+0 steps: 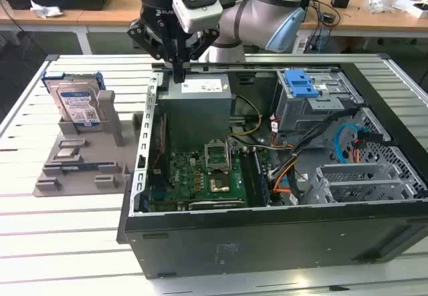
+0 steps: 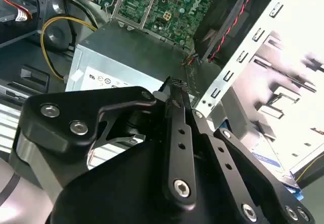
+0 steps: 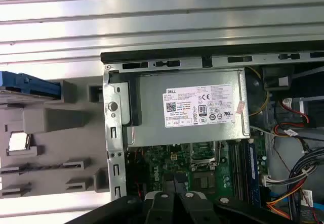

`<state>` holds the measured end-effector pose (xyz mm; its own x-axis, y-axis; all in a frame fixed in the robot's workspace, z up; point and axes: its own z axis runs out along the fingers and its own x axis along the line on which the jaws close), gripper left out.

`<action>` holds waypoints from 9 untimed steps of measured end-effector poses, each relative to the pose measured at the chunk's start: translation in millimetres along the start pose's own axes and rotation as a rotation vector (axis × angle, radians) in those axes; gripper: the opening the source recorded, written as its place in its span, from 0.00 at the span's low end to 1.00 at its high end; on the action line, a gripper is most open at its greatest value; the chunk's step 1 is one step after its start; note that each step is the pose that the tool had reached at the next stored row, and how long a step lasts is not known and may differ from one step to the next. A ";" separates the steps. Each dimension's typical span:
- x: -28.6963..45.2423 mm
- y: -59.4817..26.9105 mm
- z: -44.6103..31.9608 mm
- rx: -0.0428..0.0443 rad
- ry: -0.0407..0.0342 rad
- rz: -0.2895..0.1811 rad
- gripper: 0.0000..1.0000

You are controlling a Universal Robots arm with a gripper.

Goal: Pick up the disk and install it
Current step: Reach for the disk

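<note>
Disk (image 1: 75,103): blue-framed, white-and-blue label, upright.

Disk: there it is, a silver hard drive (image 1: 75,103) with a white-and-blue label and a bright blue carrier frame around it.
Pose: standing upright on its edge, label face out to the room.
Seat: slotted in the grey stand (image 1: 80,169).
Place: well apart from the claw (image 1: 179,75), off to the exterior view's left of it.
From above: the blue frame edge (image 3: 30,85) appears in the first wrist view.

Bright even light, soft shadows
</note>
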<state>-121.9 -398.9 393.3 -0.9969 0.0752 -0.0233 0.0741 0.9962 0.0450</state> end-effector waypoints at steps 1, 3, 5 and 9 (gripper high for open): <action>1.1 0.0 0.0 -0.0001 0.0000 0.000 0.11; 9.8 -0.7 -0.3 0.0000 0.0000 0.000 0.11; 16.6 -1.2 -0.4 -0.0001 -0.0001 0.000 0.11; 25.8 -1.9 -0.7 0.0000 0.0000 0.000 0.11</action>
<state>-147.8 -398.8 393.3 -0.9969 0.0753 -0.0233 0.0742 0.9962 0.0451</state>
